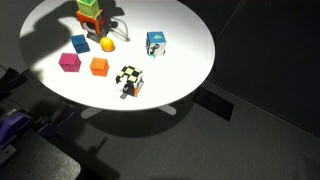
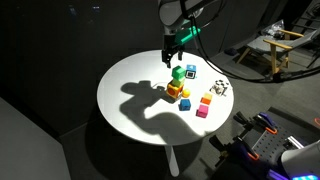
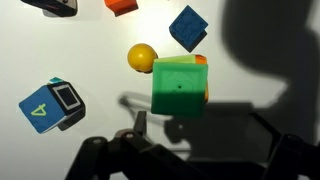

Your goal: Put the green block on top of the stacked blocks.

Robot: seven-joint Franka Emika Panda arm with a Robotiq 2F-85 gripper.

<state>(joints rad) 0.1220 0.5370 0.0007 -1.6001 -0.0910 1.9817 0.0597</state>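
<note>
The stacked blocks (image 2: pixel 176 90) stand on the white round table (image 2: pixel 135 105), near its far side. A green block (image 2: pixel 178 73) sits on top of the column. In the wrist view this green block (image 3: pixel 180 88) fills the middle, with an orange-red block's edge (image 3: pixel 206 92) showing under it. My gripper (image 2: pixel 172 55) hangs just above the stack. In the wrist view its dark fingers (image 3: pixel 200 132) are spread apart with nothing between them, and the green block lies clear of them. The stack (image 1: pixel 90 18) also shows at the top edge of an exterior view.
Loose around the stack are a yellow ball (image 1: pixel 108 44), a blue cube (image 1: pixel 79 43), a magenta cube (image 1: pixel 69 62), an orange cube (image 1: pixel 99 67), a checkered cube (image 1: pixel 130 78) and a blue-and-white numbered cube (image 1: pixel 156 43). Dark floor surrounds the table.
</note>
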